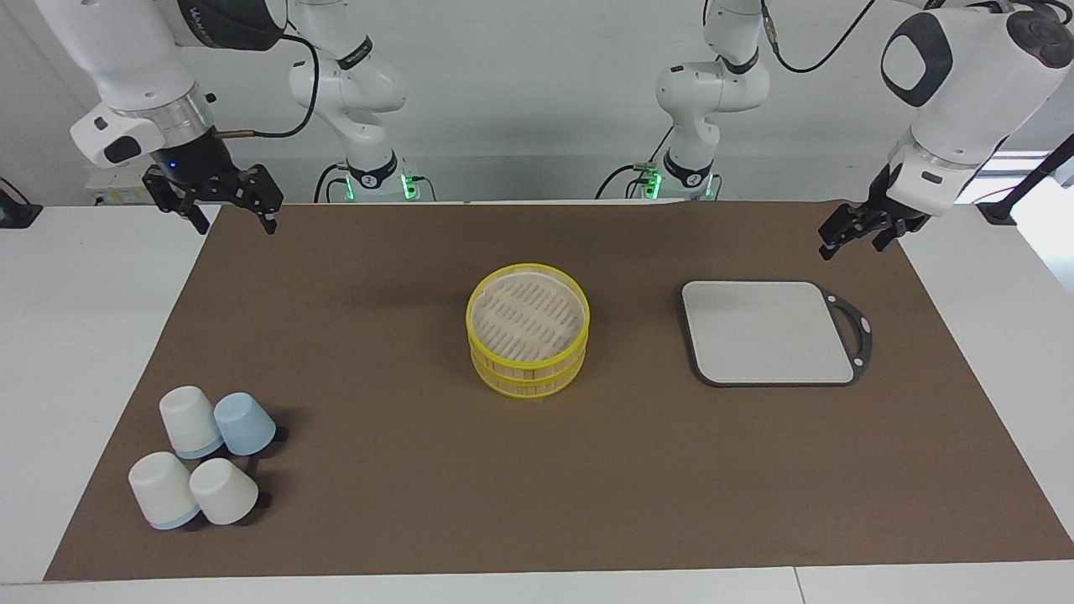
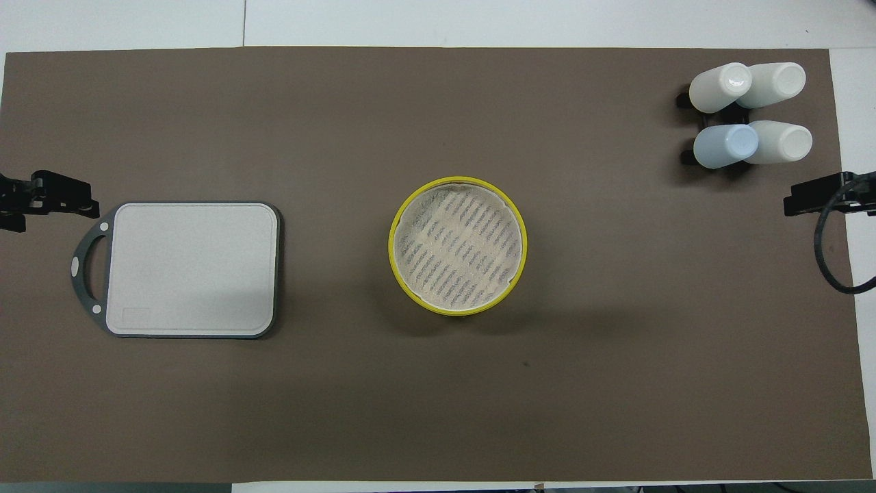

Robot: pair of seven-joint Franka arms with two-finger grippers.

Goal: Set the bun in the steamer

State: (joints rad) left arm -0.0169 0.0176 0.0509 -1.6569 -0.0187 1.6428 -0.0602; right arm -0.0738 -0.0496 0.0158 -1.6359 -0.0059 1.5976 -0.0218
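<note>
The steamer stands at the middle of the brown mat as two stacked tan tiers with yellow rims. Its slatted top shows from above in the overhead view, and nothing lies on it. No bun shows in either view. My right gripper hangs open and empty above the mat's edge at the right arm's end, and shows in the overhead view. My left gripper hangs open and empty above the mat's edge at the left arm's end, close to the board's handle.
A grey rectangular board with a dark handle lies flat toward the left arm's end. Several upturned cups, white and pale blue, cluster at the right arm's end, farther from the robots than the steamer.
</note>
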